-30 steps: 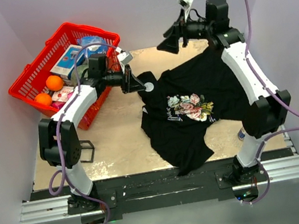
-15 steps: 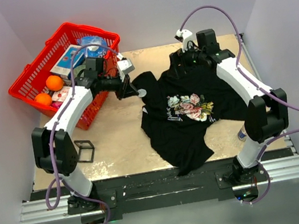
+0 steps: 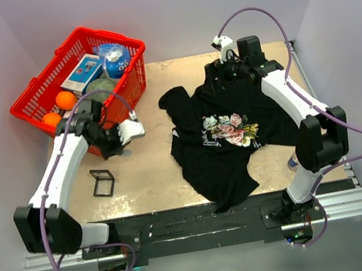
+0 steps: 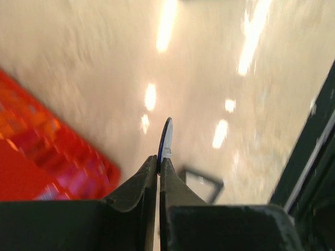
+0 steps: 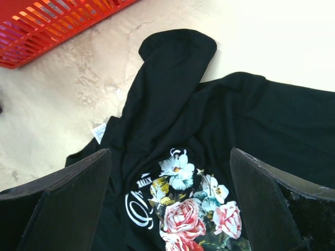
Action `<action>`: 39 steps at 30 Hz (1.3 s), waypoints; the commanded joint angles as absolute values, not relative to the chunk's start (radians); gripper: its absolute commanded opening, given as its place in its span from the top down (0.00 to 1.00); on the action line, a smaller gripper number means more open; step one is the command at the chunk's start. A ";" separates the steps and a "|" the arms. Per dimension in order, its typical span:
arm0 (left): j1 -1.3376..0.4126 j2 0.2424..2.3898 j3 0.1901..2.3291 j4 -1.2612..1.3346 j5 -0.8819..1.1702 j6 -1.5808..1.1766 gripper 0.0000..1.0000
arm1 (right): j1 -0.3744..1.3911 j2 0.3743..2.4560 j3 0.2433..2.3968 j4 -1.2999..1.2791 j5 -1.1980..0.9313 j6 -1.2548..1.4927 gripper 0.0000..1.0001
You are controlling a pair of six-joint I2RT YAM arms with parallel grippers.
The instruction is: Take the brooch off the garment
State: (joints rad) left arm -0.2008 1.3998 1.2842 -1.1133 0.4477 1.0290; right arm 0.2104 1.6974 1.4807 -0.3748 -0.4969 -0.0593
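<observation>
The table (image 3: 149, 183) is a flat beige slab with a mottled, slightly glossy top. On its right half lies the garment (image 3: 218, 164), soft matte black cloth, rumpled, one sleeve folded up at the far left. Its chest print shows pink roses, white blossoms and green leaves, with white script beside it (too small to read) and a small white tag at the hem. The red plastic lattice basket (image 3: 113, 36) stands at the far left corner. The right gripper (image 5: 168, 151) hovers over the shirt, its blunt black fingers spread wide, holding nothing. The left gripper (image 4: 158, 162) is pinched on the brooch (image 4: 165, 138), a thin blue-rimmed disc seen edge-on, above bare table beside the basket, well apart from the garment.
</observation>
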 commanded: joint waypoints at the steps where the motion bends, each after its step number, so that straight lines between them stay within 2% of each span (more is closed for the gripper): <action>1: -0.112 1.296 1.125 -1.204 0.172 1.223 1.00 | 0.215 1.720 1.512 -0.325 -0.540 -0.017 0.01; 11: 0.037 1.209 0.940 -1.189 0.038 1.212 1.00 | 0.216 1.747 1.526 -0.318 -0.546 -0.008 0.01; 20: 0.041 1.157 0.798 -0.864 -0.090 1.161 1.00 | 0.215 1.779 1.560 -0.311 -0.557 -0.008 0.01; 39: 0.040 1.218 0.795 -0.831 -0.020 1.072 1.00 | 0.216 1.798 1.557 -0.299 -0.555 0.028 0.01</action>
